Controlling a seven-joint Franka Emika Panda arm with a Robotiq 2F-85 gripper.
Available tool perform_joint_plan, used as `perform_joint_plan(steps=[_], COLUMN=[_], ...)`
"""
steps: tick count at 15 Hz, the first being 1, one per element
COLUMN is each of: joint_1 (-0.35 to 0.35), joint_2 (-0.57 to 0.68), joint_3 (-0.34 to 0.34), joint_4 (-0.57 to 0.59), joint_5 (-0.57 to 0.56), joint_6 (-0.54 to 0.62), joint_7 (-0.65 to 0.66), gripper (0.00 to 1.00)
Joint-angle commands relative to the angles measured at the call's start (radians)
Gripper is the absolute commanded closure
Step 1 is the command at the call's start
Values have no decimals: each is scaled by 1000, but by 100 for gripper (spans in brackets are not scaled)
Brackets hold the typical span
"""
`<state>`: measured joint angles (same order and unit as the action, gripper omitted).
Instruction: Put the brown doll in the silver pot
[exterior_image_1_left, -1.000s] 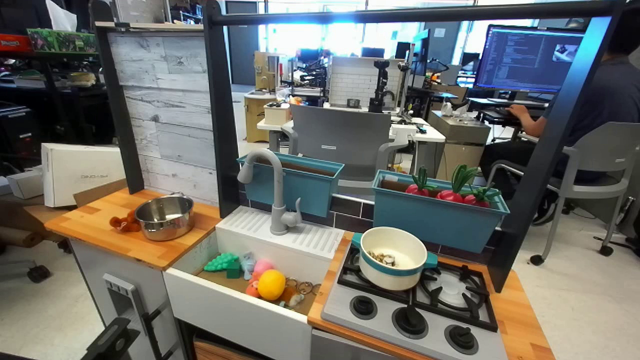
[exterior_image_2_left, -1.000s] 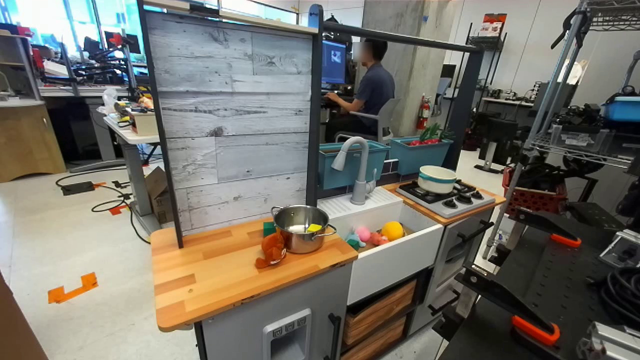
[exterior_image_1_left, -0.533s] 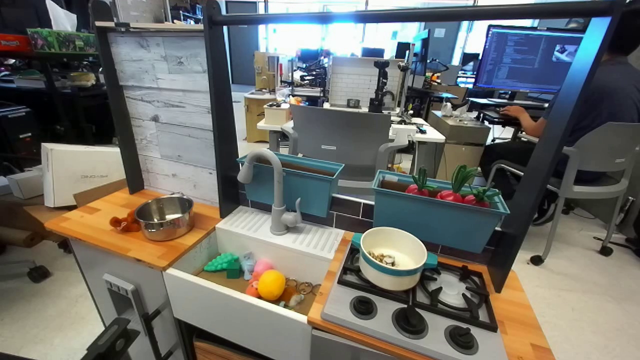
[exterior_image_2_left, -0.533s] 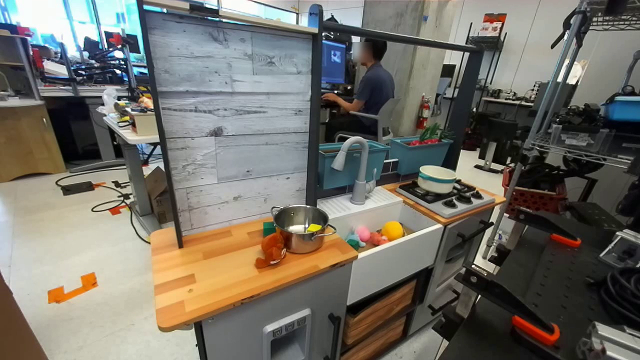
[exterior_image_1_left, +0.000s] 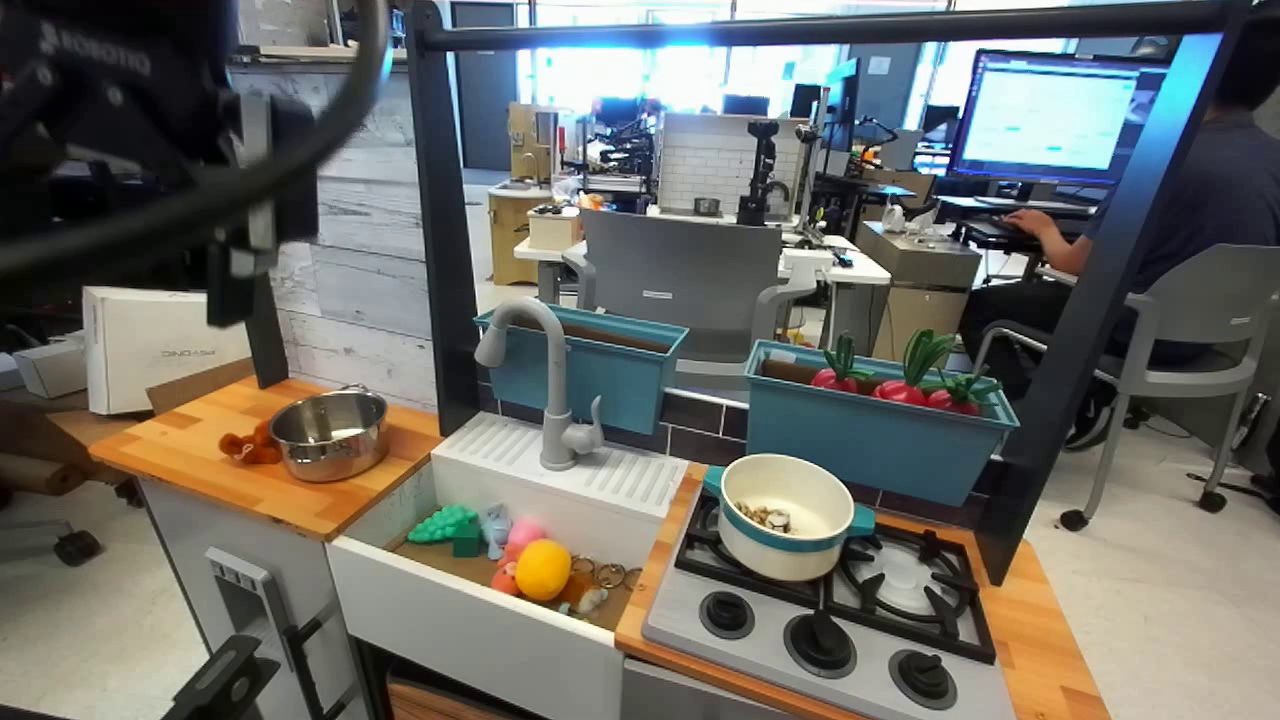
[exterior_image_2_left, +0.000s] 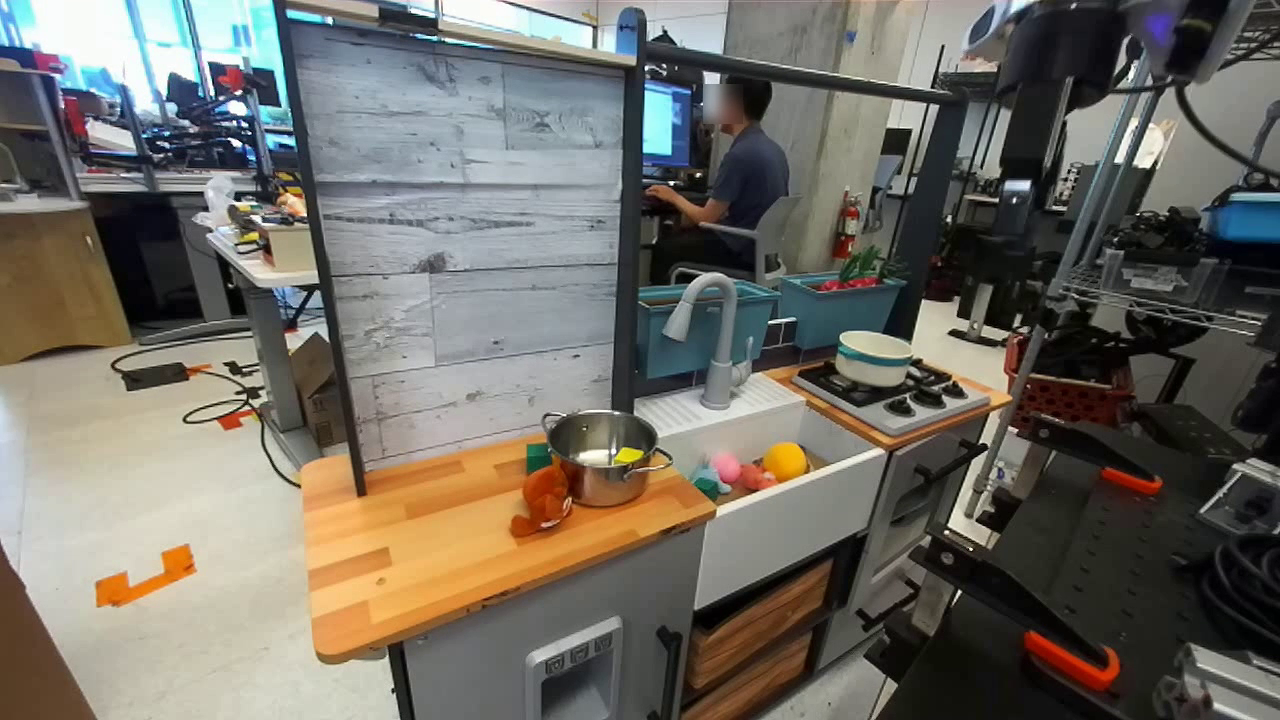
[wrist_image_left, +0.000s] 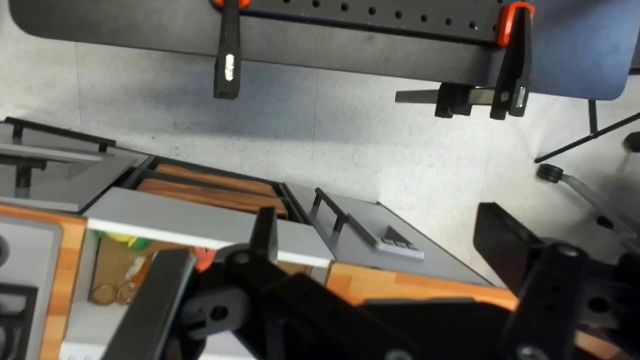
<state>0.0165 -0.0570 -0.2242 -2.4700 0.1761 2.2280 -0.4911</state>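
The brown doll (exterior_image_2_left: 545, 498) lies on the wooden counter against the side of the silver pot; it also shows in an exterior view (exterior_image_1_left: 252, 446). The silver pot (exterior_image_2_left: 605, 483) stands upright on the counter with a yellow piece inside; it also shows in an exterior view (exterior_image_1_left: 338, 455). My gripper (wrist_image_left: 377, 225) is open with nothing between its fingers. In an exterior view the gripper (exterior_image_1_left: 235, 260) hangs in the air, well above the counter. In the wrist view the doll and silver pot do not show.
A green block (exterior_image_2_left: 538, 457) sits behind the doll. The sink (exterior_image_1_left: 480, 630) holds several toys beside the counter, under a grey faucet (exterior_image_1_left: 555, 390). A cream pot (exterior_image_1_left: 785, 540) stands on the stove (exterior_image_1_left: 690, 610). A wood-look back panel (exterior_image_2_left: 470, 250) rises behind the counter.
The arm and gripper have come into both exterior views, where they were out of view half a second ago. The doll and silver pot have not moved.
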Motion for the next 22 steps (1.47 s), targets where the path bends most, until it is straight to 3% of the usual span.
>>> perform_joint_plan(steps=[1, 2, 7, 10, 14, 17, 22], joint_1=[-34, -45, -95, -98, -76, -54, 11], joint_2=[261, 327, 641, 799, 870, 868, 900], joint_3=[68, 89, 209, 267, 319, 340, 334], joint_4=[185, 232, 443, 610, 736, 769, 760], joint_5=[65, 69, 171, 124, 26, -33, -105], joint_6=[-133, -161, 64, 35, -140, -204, -57], joint_7=[-38, 30, 126, 184, 162, 142, 184], gripper=[0, 0, 0, 0, 0, 0, 0])
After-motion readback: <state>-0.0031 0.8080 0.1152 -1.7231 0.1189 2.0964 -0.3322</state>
